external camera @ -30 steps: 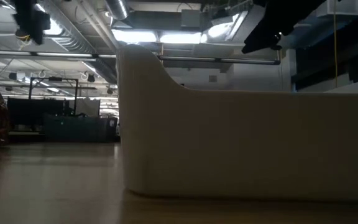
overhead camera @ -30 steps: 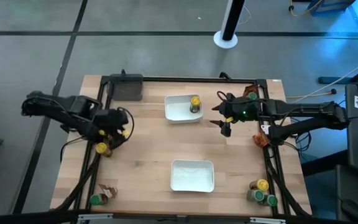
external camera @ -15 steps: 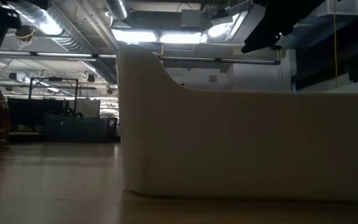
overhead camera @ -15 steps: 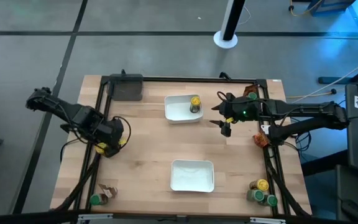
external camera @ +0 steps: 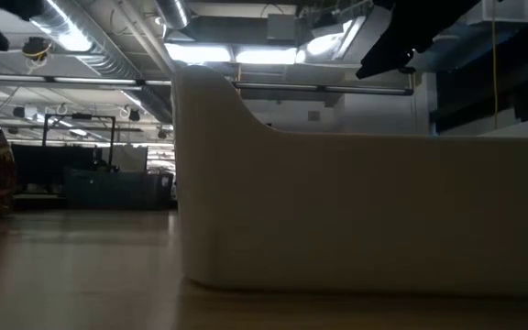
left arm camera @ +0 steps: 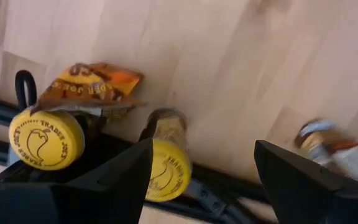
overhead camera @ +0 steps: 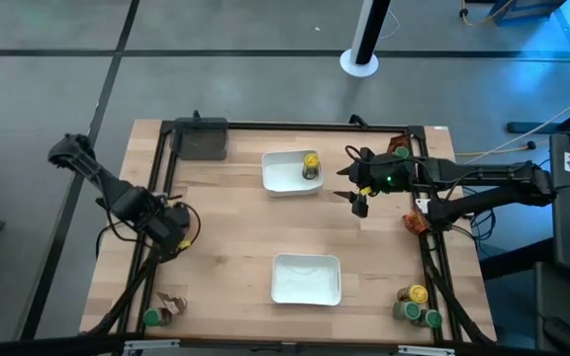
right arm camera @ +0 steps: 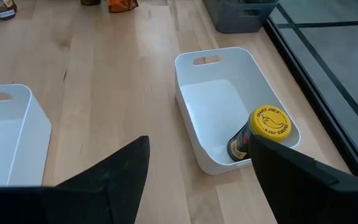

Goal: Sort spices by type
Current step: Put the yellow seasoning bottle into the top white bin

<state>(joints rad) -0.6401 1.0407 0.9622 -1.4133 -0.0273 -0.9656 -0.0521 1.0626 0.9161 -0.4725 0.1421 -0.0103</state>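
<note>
Since a second ago: left gripper (overhead camera: 171, 229) pulled back toward the table's left edge and lowered over the frame rail; the yellow-lidded jar beside it no longer visible from above. Right gripper (overhead camera: 356, 195) unchanged, hovering right of the far tray (overhead camera: 283, 176).

Left wrist view: fingers (left arm camera: 124, 174) spread wide, nothing between them. Ahead, two jars with yellow lids, one (left arm camera: 46, 139) showing its lid face-on, another (left arm camera: 165, 160) with brownish contents, and a crinkled orange-brown packet (left arm camera: 92, 86) touching the first jar, all at the table edge by the black rail.

Right wrist view: fingers (right arm camera: 114, 180) apart, empty. One yellow-lidded jar (right arm camera: 260, 134) leaning in a corner of the far white tray.

High view: near tray (overhead camera: 306, 280) bare. Jars with green and yellow lids (overhead camera: 416, 307) clustered at the near right corner; green-lidded jar (overhead camera: 151, 317) and packet (overhead camera: 173, 304) at the near left corner. Dark bin (overhead camera: 202, 138) at the far left.

Pale wood tabletop (overhead camera: 236, 227), black frame around it. Grey floor; ceiling lights and ducts in low view.
</note>
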